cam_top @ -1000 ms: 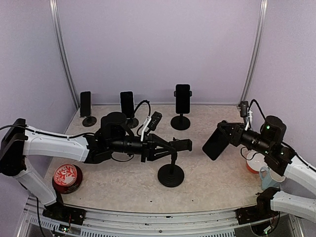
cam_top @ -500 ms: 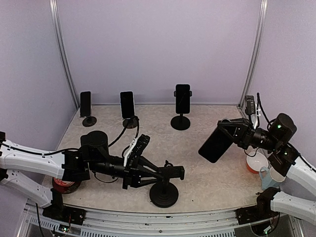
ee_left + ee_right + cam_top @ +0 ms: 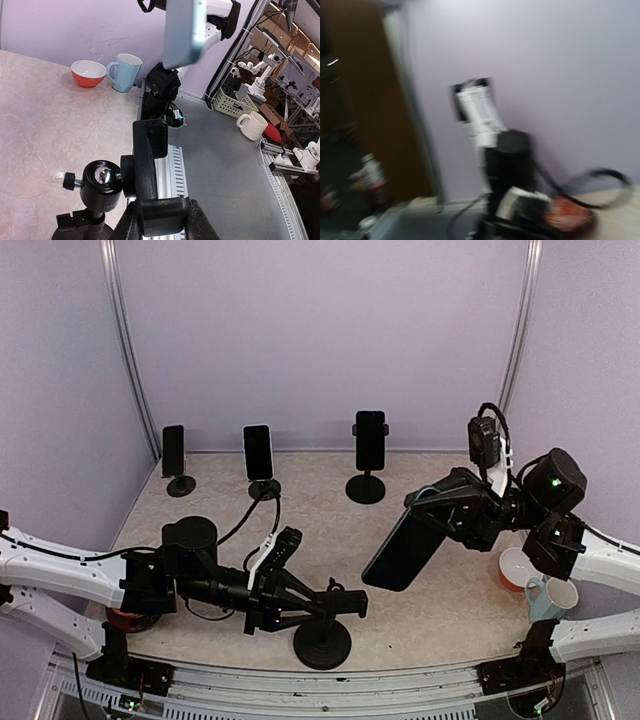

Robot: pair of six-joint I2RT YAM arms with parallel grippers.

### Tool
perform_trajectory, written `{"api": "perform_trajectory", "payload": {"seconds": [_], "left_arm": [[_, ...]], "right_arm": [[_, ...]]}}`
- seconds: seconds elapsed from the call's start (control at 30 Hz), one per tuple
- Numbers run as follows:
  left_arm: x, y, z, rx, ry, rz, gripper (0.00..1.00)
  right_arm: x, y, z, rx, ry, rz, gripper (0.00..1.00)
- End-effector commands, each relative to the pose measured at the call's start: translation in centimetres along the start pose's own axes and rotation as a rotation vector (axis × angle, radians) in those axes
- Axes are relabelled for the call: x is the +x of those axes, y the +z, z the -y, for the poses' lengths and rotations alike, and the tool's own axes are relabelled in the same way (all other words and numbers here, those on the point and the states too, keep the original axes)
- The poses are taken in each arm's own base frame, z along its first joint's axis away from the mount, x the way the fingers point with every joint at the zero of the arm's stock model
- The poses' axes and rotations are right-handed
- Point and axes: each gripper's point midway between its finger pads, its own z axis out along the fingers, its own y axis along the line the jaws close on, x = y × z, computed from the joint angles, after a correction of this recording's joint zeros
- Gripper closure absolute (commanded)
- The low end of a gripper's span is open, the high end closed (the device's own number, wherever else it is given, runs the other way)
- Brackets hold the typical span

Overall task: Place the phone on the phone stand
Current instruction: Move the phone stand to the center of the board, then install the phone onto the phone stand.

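The phone (image 3: 405, 545), a dark slab, hangs tilted above the table right of centre, with my right gripper (image 3: 452, 508) shut on its upper end. From the left wrist view its pale blue back (image 3: 184, 30) shows high up. The black phone stand (image 3: 322, 643) rests on its round base near the front edge. My left gripper (image 3: 328, 604) is shut on the stand's cradle (image 3: 147, 160), a finger on each side of its lower block; the ball joint (image 3: 102, 179) sits just left. The right wrist view is blurred and shows neither fingers nor phone.
Three other stands carrying phones line the back wall (image 3: 176, 455) (image 3: 259, 455) (image 3: 369, 445). A red bowl (image 3: 515, 568) and a pale blue mug (image 3: 548, 597) sit at the right. A red tin (image 3: 125, 618) lies half hidden under my left arm.
My left arm has pulled the stand back toward the near edge. My right arm has raised the phone and swung it toward the centre, tilting it more.
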Motion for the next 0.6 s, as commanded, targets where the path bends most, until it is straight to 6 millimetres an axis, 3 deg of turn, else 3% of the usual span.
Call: {"api": "perform_trajectory", "payload": {"seconds": [0.0,0.07,0.27,0.57], "left_arm": [[-3.7,-0.6,1.7,0.037,0.102,0.121,1.0],[-3.6,-0.6,1.8,0.04,0.104,0.119,1.0],[-3.5,-0.6,1.9,0.042,0.102,0.115,1.0],[-3.4,-0.5,2.1,0.052,0.109,0.104,1.0]], "right_arm": [[-0.9,3.6,-3.6,-0.19,-0.138,-0.013,1.0],[-0.4,5.1,-4.6,-0.262,-0.156,-0.041,1.0],[2.7,8.8,-5.0,-0.37,-0.157,-0.146,1.0],[5.8,10.4,-5.0,-0.501,-0.121,-0.231,1.0]]}}
